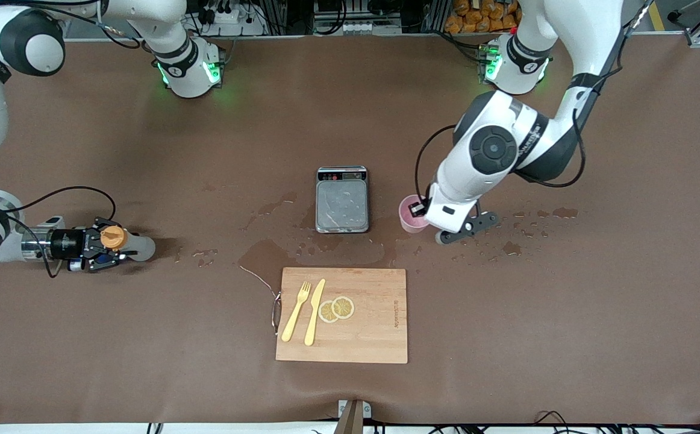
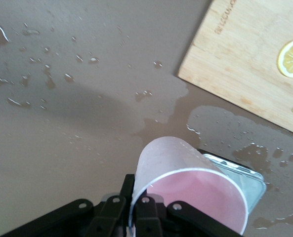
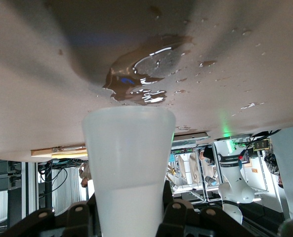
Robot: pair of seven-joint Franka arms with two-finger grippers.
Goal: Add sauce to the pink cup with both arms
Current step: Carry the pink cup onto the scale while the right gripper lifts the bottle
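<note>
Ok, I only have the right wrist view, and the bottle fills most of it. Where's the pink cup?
Observer: The pink cup is beside the scale, toward the left arm's end of the table.
Operator: Is the left arm on it?
Observer: Yes, the left gripper has its jaws shut on the cup's rim.
Operator: And how is my bottle lying?
Observer: The right gripper holds the sauce bottle sideways over the right arm's end of the table, with its orange cap at the jaws.
</note>
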